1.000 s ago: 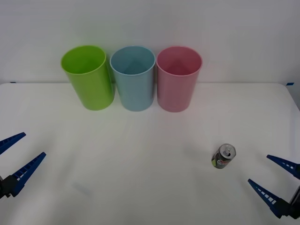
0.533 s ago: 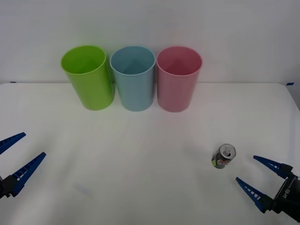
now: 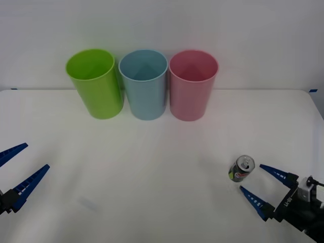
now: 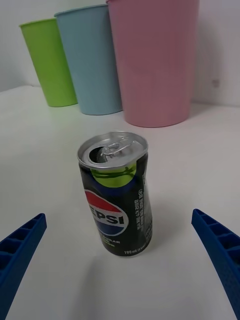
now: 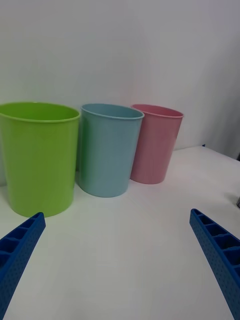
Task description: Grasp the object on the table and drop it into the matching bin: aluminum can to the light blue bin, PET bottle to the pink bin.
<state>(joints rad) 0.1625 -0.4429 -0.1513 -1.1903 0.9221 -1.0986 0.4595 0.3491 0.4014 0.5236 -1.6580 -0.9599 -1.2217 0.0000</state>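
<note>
approaching phase: right gripper [image 3: 259, 184], fingers spread, just right of the upright pepsi can [image 3: 241, 169] on the worktop's [image 3: 152, 167] near right. next: straddle can, close, carry to light blue bin [image 3: 145, 86]. left gripper [image 3: 17, 165] parked, fingers apart.

The front camera looks forward and down from high above the white bench [image 3: 152, 167], taking in three bins at the far edge. The right wrist camera sits low and close behind the can [image 4: 117, 192], facing those bins. The left wrist camera, also low, faces the same bins from farther back.
</note>
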